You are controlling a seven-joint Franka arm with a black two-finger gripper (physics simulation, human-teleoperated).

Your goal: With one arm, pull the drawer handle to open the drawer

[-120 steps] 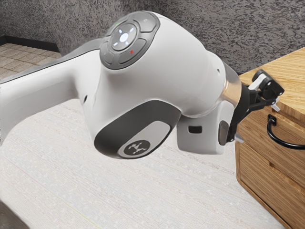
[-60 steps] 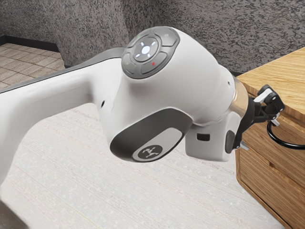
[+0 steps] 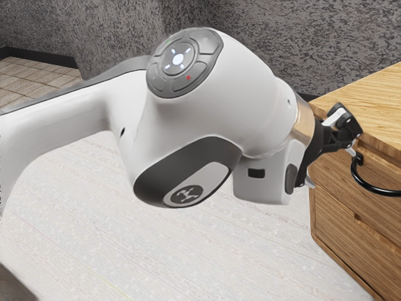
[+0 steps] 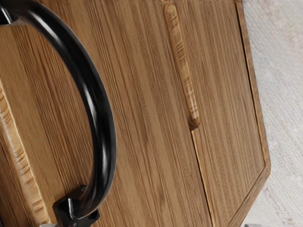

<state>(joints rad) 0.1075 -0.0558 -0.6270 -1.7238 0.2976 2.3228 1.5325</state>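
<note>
End effector (image 3: 346, 133) is waiting by the drawer handle (image 3: 371, 182) (image 4: 100, 113)
It is lying sideways along the drawer front (image 3: 338, 185) (image 4: 156, 118), bulging toward the arm (image 3: 207, 113). End effector is sitting further back than before; open or closed, cannot tell.

I see the drawer (image 4: 156, 118) front in warm wood with fine straight grain, smooth and satin. Its handle (image 4: 97, 109) is glossy black and smooth. My arm (image 3: 219, 94) wears glossy white plastic; the table (image 3: 94, 238) looks pale and rough-textured.
</note>
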